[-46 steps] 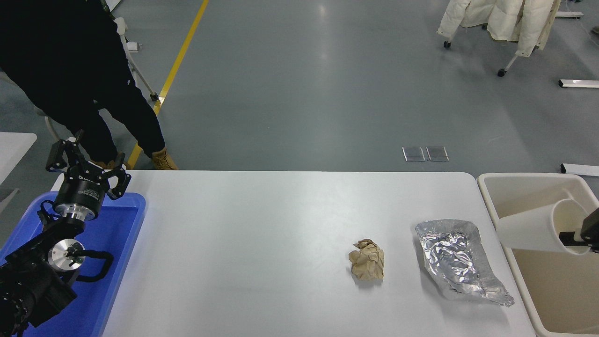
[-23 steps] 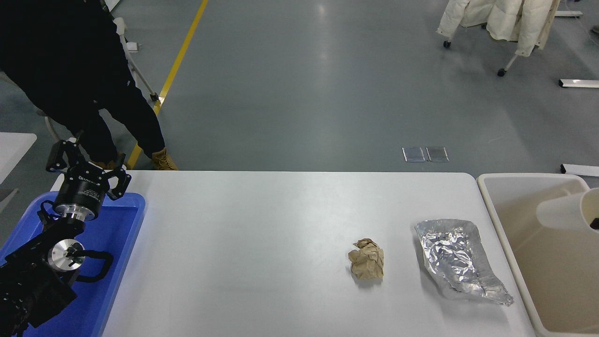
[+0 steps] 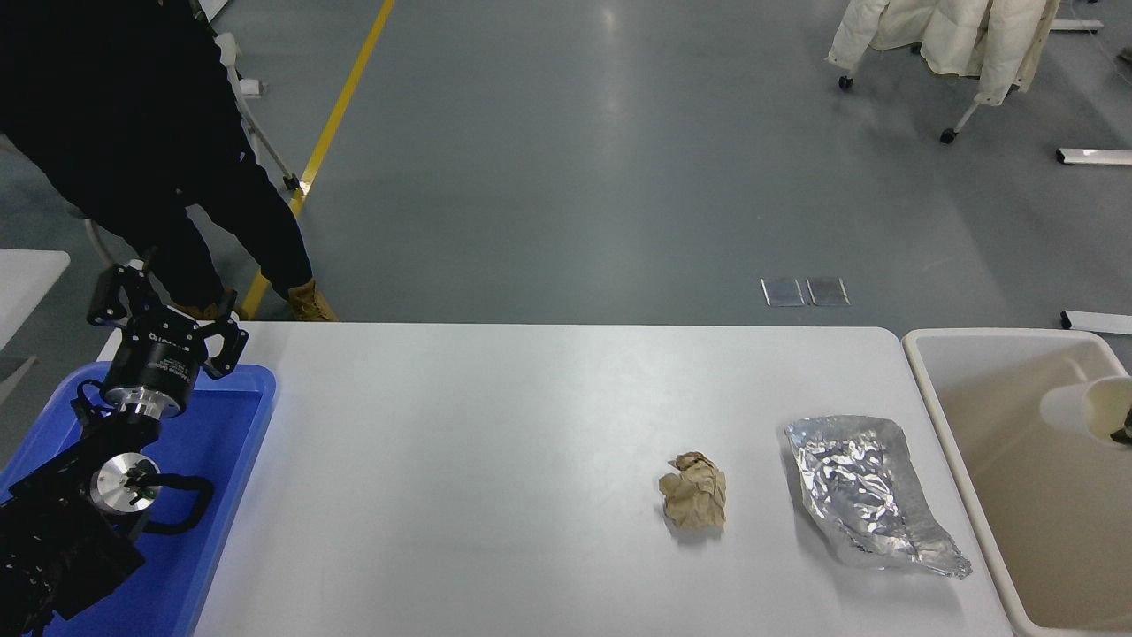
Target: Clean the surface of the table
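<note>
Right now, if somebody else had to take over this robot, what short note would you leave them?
Left gripper: open, empty, parked over the blue plastic tray at the table's left end.
Right gripper: barely visible at the right edge, over the beige rectangular bin; it holds a white paper cup.
On the white table surface: a crumpled brown paper ball and a crinkled silver foil tray, both near the right end, apart from each other.
Done: cup off the table.
Left: cup, paper ball and foil tray, probably into the bin.
</note>
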